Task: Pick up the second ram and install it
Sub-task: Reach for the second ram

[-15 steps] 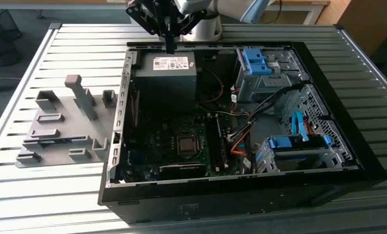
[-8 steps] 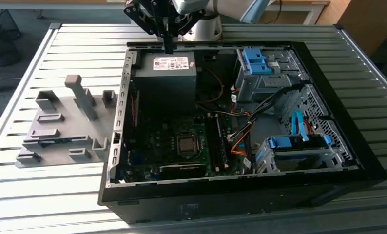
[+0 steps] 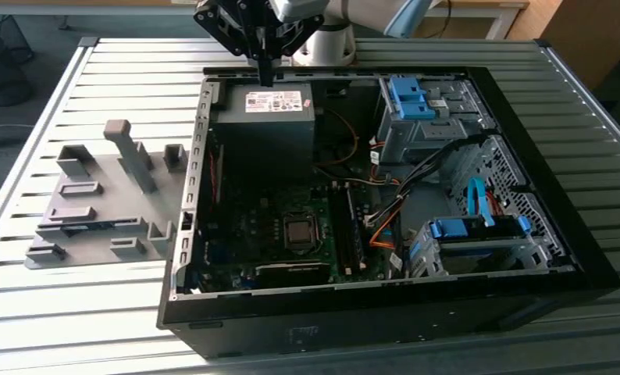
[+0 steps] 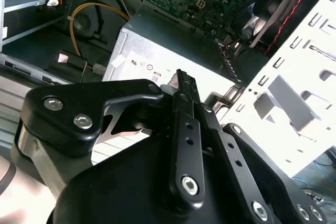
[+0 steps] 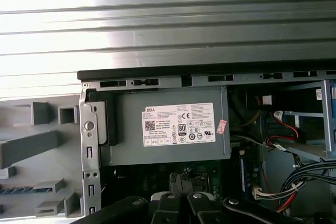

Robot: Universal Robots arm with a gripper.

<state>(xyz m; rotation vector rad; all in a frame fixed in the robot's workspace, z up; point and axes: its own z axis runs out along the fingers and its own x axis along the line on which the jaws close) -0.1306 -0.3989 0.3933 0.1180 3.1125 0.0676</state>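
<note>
End effector (image 3: 266, 78): fingers closed together, holding nothing; poised above the power supply (image 3: 273, 109) inside the case (image 3: 560, 234).
Second ram (image 5: 18, 189): blue stick seated in the grey fixture (image 3: 91, 168) beside the case.
Status: not yet picked up; installation outstanding.

Black gripper (image 3: 265, 76) pointing straight down, fingers (image 4: 186, 103) seemingly pressed together, pale arm (image 3: 352, 12) above.
</note>
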